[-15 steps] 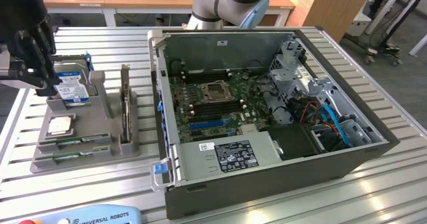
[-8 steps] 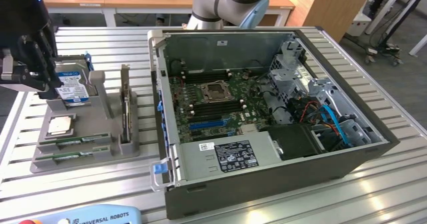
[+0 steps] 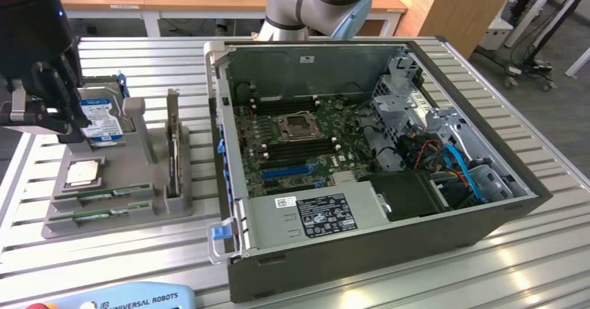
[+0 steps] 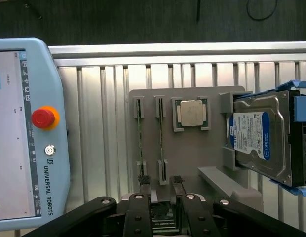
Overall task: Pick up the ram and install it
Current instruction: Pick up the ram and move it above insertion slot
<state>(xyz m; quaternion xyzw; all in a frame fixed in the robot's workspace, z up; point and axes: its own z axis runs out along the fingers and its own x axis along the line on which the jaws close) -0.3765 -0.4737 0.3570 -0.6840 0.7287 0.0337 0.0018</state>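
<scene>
Two ram sticks lie side by side in slots of a grey holder tray [image 3: 138, 209], one ram stick [image 3: 101, 193] [image 4: 139, 133] beside the other [image 3: 97, 216] [image 4: 160, 132]. They are thin green boards standing on edge. My gripper [image 3: 41, 119] [image 4: 161, 181] hangs above the tray's near end, well above the sticks. It is open with nothing between its fingers [image 4: 144, 183]. In the wrist view the gap between the tips lines up roughly with the second stick.
The tray also carries a square silver processor [image 3: 83, 173] [image 4: 191, 113] and a blue-labelled hard drive [image 3: 99, 119] [image 4: 261, 136]. An open computer case [image 3: 369, 240] with its motherboard [image 3: 295, 143] fills the exterior view's right. A teach pendant [image 3: 120, 298] [image 4: 24, 133] lies at the table's near edge.
</scene>
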